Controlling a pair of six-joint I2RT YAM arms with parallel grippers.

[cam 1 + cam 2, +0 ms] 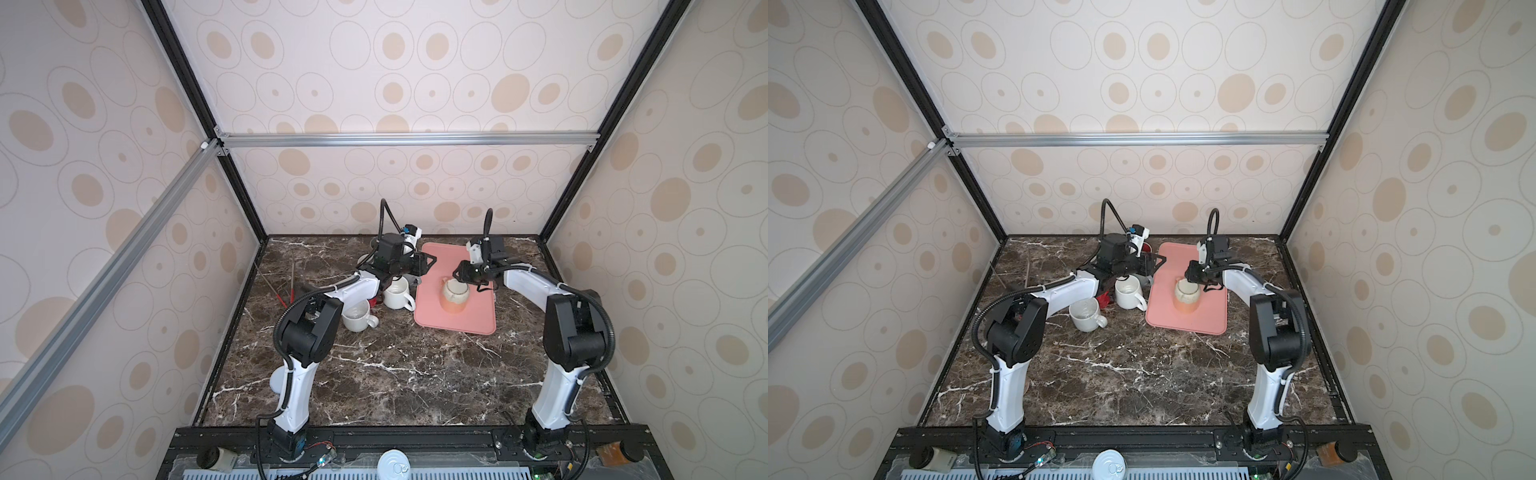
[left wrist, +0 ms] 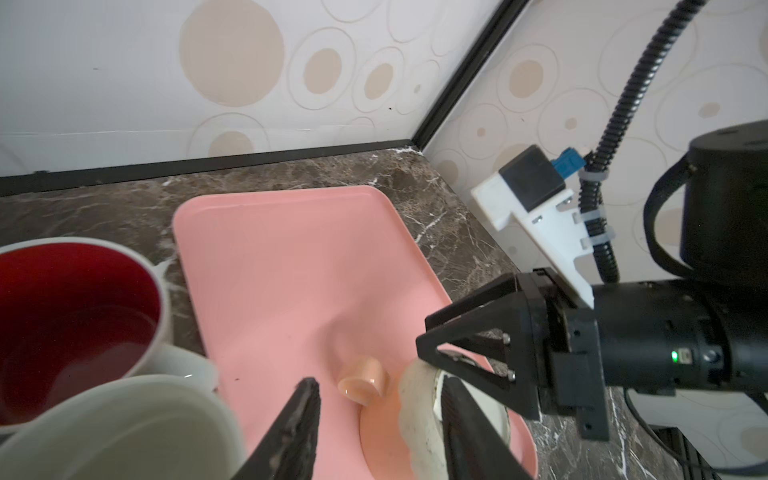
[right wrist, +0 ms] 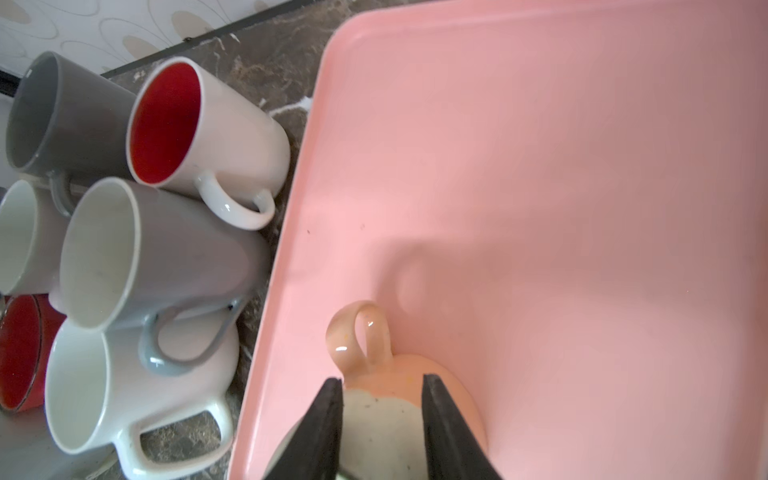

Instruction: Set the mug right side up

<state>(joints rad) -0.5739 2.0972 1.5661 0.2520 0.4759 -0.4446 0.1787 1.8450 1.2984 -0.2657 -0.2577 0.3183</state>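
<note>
One worktop (image 1: 395, 374), one pink tray (image 1: 469, 320) on it, seven other cups (image 3: 145, 257) just beside the tray, one peach mug (image 1: 455, 297) on the tray, standing upright — right hand (image 3: 382, 380) part open by its rim. Left hand (image 2: 378, 380) half open, empty.

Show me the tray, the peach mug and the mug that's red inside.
tray (image 1: 469, 322): in a top view, bare floor near its front edge.
peach mug (image 1: 453, 306): in a top view, lower side wall.
red-inside mug (image 3: 237, 141): right wrist view, white outer wall.
</note>
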